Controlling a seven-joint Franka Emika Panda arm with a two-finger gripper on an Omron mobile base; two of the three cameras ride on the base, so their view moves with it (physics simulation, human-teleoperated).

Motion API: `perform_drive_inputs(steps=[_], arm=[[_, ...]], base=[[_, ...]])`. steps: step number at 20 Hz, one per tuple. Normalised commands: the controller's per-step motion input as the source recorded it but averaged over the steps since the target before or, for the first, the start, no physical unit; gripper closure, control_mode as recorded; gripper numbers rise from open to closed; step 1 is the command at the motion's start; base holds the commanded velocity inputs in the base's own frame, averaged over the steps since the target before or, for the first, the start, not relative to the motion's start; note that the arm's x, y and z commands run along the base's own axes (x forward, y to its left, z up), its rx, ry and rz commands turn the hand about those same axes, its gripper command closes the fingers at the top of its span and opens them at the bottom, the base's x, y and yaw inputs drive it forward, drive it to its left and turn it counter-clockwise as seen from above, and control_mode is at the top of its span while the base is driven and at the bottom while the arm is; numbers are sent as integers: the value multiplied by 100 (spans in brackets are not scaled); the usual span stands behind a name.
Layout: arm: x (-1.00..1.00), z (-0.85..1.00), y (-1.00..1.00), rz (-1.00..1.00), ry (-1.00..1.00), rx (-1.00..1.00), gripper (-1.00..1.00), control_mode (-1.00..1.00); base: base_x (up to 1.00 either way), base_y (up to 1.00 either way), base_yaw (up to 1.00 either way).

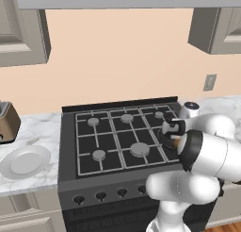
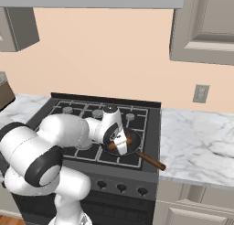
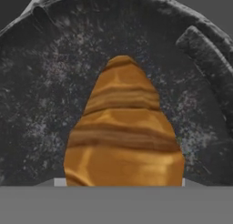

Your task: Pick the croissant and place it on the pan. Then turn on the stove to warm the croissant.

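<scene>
- The gripper [image 2: 119,145] hangs low over the pan [image 2: 133,148] at the stove's front right corner. The croissant [image 3: 124,136] sits directly ahead of it in the hand view, and the fingertips show against both sides of the pastry, so the jaws appear to pinch it.
- The croissant lies within the pan's rim, its dark speckled floor visible all round the pastry; contact with the floor cannot be confirmed.
- Judgement: the step in hand is the placement. It is done well by releasing only once the pastry rests on the pan floor, spreading the jaws fully, then lifting straight up so nothing drags it toward the rim.
- The croissant's long axis runs away from the hand, the broad end nearest the camera and the tapered tip pointing toward the far wall of the pan.
- The pan's brown handle [image 2: 152,161] points out toward the front right, off the stove [image 1: 117,134] edge.
- The front knobs [image 2: 121,188] lie below, untouched; turning one remains to be done.
- A white plate [image 1: 26,161] sits on the counter to the stove's left.
</scene>
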Motion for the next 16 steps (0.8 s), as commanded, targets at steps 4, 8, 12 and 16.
perform_drive_inputs(steps=[4,8,12,16], arm=[[23,-19,-4,0,0,0,100,-100],[21,-13,-9,0,0,0,-100,-100],[2,0,-17,0,0,0,-100,-100],[-31,4,-18,0,-1,0,-100,-100]], base=[[0,0,0],[0,0,0],[0,0,0],[0,0,0]])
